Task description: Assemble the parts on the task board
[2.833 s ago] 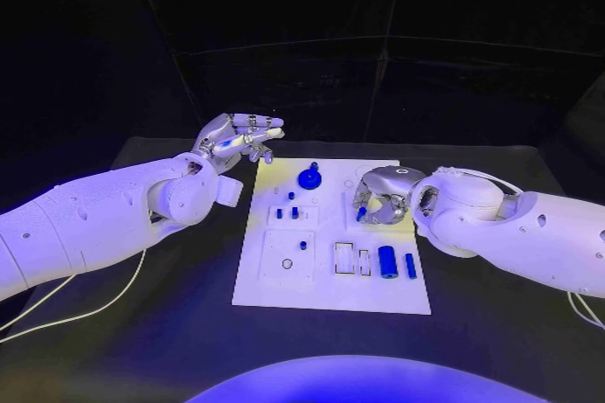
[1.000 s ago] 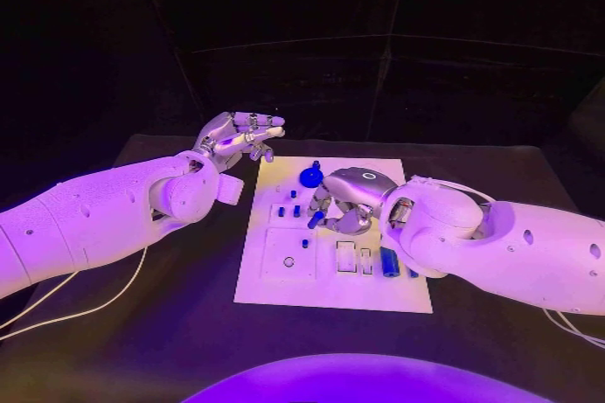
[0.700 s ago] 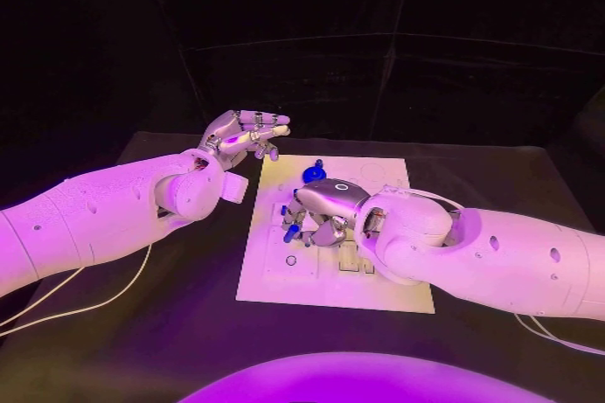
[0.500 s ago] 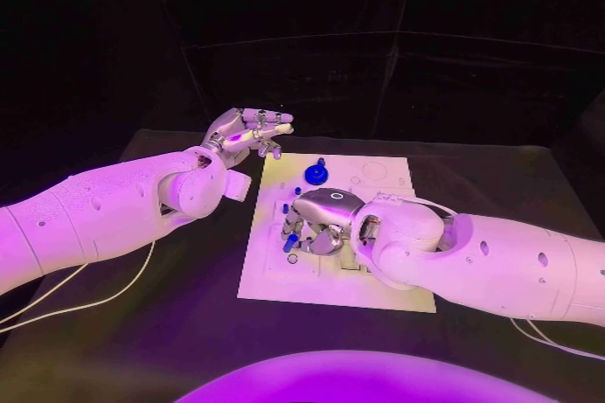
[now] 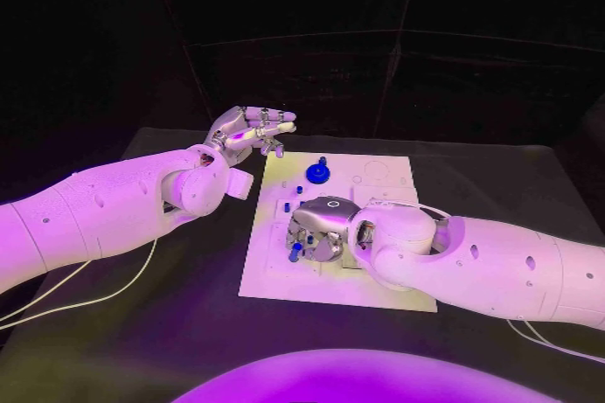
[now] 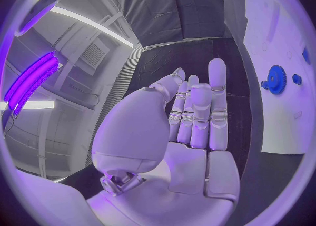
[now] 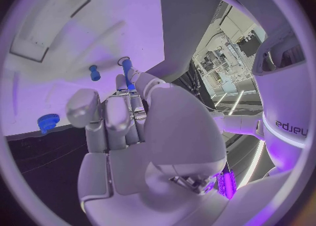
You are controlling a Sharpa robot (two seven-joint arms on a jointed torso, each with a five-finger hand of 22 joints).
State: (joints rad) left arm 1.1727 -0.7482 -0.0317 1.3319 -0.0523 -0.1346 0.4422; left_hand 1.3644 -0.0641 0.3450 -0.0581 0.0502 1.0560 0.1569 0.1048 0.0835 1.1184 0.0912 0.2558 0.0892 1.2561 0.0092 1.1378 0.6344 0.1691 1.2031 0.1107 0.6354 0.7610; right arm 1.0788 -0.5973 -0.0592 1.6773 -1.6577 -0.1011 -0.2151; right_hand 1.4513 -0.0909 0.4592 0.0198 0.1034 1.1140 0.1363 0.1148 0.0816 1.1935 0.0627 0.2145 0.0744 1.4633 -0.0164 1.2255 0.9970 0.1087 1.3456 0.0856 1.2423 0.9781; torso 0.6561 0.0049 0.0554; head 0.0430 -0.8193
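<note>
In the head view the white task board lies in the middle of the black table, with the right hand lowered over the board's left-middle area, its fingers curled down around a slim blue peg whose lower end shows just below the fingers, near the board surface; whether the peg touches the board cannot be told. A blue gear stands on the far part of the board, well apart from that hand. The left hand hovers raised past the board's far left corner, fingers loosely bent and apart, holding nothing. In the left wrist view the left hand shows its fingers stretched out side by side with the palm bare, and the blue gear sits on the board beyond it. In the right wrist view the right hand pinches the blue peg between its fingertips, the peg pointing toward the board; a short blue pin stands on the board just beside it, and the gear lies near the board's edge.
</note>
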